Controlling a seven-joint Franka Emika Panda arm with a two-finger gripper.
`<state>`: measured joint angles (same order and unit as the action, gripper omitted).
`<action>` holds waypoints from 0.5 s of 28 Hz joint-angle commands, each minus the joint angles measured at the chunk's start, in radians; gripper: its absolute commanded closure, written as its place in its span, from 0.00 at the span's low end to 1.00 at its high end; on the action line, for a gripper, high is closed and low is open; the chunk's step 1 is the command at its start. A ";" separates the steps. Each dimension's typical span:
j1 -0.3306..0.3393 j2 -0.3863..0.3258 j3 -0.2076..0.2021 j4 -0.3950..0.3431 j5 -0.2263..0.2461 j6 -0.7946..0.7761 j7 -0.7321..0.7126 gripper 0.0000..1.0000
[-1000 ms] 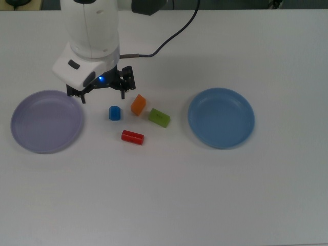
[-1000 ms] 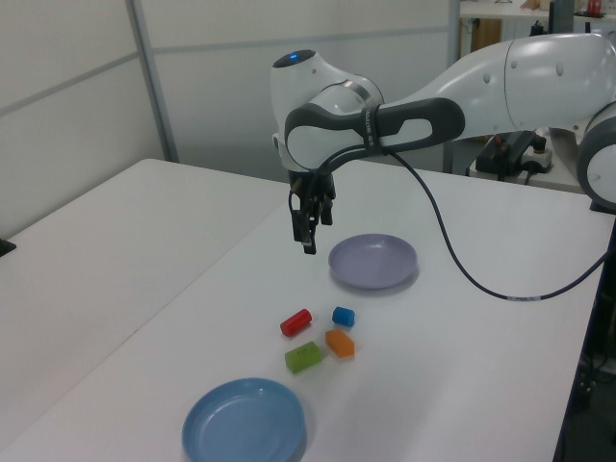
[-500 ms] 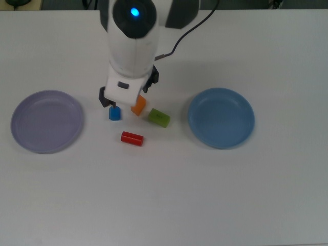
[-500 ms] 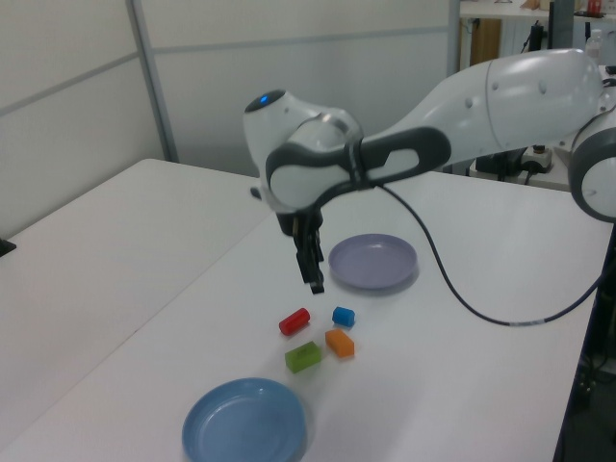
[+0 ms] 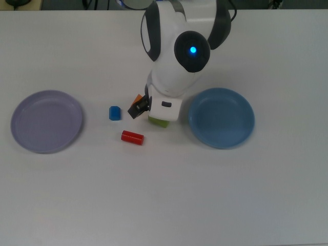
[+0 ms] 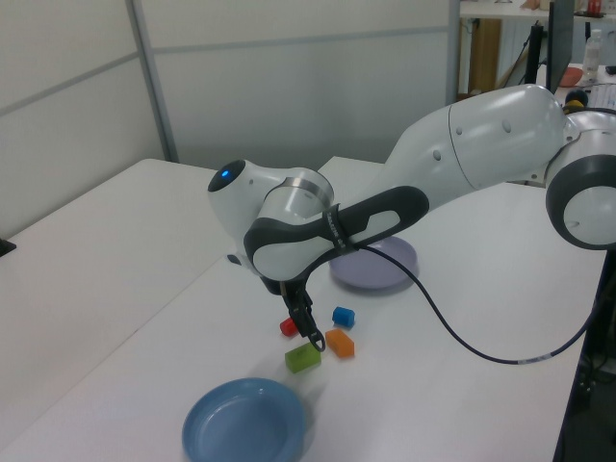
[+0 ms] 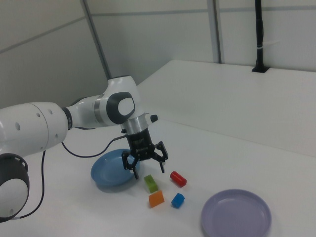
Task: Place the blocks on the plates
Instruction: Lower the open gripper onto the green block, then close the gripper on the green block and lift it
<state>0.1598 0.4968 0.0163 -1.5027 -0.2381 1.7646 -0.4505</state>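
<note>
Since a second ago, we have swung from beside the lavender plate (image 5: 47, 121) to above the green block (image 7: 150, 183). Left to right in the top view lie the blue block (image 5: 115, 113), red cylinder (image 5: 132, 137), orange block (image 7: 156, 198) and blue plate (image 5: 221, 118) on the desk (image 5: 164, 195). Our gripper (image 7: 144, 164) hangs wide open, empty, directly over the green block.

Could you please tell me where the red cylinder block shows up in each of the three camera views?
Top view: the red cylinder lies left of centre, below the blue block.
Left view: it is near centre, partly hidden behind the gripper.
Right view: it lies right of centre, above the blue block.
Shared landmark: the lavender plate, on the same side as the blue block in every view.
</note>
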 commanded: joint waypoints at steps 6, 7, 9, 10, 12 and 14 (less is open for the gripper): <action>0.064 0.057 -0.009 -0.010 -0.107 -0.007 -0.013 0.00; 0.069 0.068 -0.009 -0.010 -0.127 -0.005 -0.008 0.00; 0.069 0.069 -0.007 -0.010 -0.130 -0.004 -0.007 0.00; 0.069 0.071 -0.007 -0.008 -0.130 -0.002 -0.007 0.00; 0.070 0.074 -0.007 -0.008 -0.133 -0.002 -0.008 0.00; 0.073 0.075 -0.009 -0.008 -0.135 -0.001 -0.008 0.01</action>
<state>0.2227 0.5744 0.0166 -1.5132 -0.3541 1.7646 -0.4503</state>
